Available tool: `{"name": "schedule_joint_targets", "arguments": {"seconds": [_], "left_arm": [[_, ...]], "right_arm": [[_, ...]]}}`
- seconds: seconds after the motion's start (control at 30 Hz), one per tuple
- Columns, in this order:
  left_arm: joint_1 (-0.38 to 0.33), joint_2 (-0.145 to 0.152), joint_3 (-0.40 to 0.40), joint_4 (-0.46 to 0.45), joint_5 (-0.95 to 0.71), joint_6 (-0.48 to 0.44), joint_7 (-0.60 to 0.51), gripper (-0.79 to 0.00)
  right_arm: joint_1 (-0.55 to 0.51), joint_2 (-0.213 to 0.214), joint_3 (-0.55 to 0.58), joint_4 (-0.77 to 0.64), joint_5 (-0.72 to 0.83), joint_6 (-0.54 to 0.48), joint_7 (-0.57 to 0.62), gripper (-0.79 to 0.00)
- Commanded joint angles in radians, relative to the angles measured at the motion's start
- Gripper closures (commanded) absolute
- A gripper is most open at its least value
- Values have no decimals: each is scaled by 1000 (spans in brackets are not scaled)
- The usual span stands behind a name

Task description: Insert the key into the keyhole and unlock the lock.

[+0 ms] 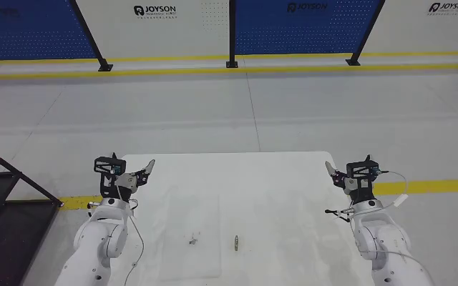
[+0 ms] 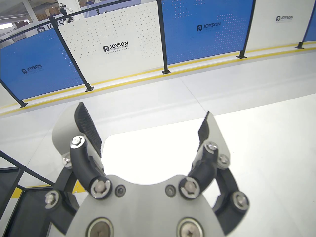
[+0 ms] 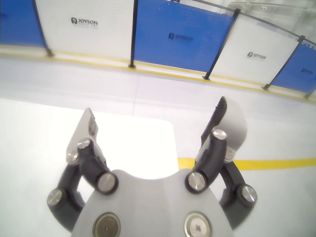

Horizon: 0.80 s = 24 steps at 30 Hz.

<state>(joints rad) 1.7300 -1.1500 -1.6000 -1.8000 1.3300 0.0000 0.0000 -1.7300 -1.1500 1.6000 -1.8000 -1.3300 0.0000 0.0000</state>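
Small greyish metal key (image 1: pixel 192 240) and small brass-toned lock (image 1: pixel 235 244) (tiny, identity unsure) lie apart on near part of white bench (image 1: pixel 272 186). Left gripper (image 2: pixel 143 114) and right gripper (image 3: pixel 155 104) at far corners, spread wide, empty, well apart from both.

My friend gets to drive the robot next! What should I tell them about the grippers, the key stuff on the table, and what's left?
Left gripper: open, empty, at the far left corner of the white table.
Right gripper: open, empty, at the far right corner.
Things: a small grey metal piece and a small brass-coloured piece lie apart near the table's near edge, between the arms; too small to tell key from lock.
Done: nothing; both untouched.
Left: grasp the key, insert it in the keyhole, turn to unlock.
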Motion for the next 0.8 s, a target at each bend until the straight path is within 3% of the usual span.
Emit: {"name": "schedule_joint_targets", "arguments": {"seconds": [0.0, 0.13, 0.3, 0.47, 0.57, 0.77], "left_arm": [[0, 0, 0, 0, 0, 0, 0, -784], [10, 2, -8, -19, 13, -37, -2, -785], [115, 22, -68, -161, 54, -284, -89, -785], [245, 31, -104, -302, 48, -435, -200, -785], [299, 33, -95, -365, 31, -464, -316, -785], [334, 27, -33, -445, -47, -357, -597, -785]], "right_arm": [[0, 0, 0, 0, 0, 0, 0, -784], [0, 0, 0, 0, 0, 0, 0, -785], [0, 0, 0, 0, 0, 0, 0, -785], [0, 0, 0, 0, 0, 0, 0, -785], [0, 0, 0, 0, 0, 0, 0, -785], [0, 0, 0, 0, 0, 0, 0, -785]]}}
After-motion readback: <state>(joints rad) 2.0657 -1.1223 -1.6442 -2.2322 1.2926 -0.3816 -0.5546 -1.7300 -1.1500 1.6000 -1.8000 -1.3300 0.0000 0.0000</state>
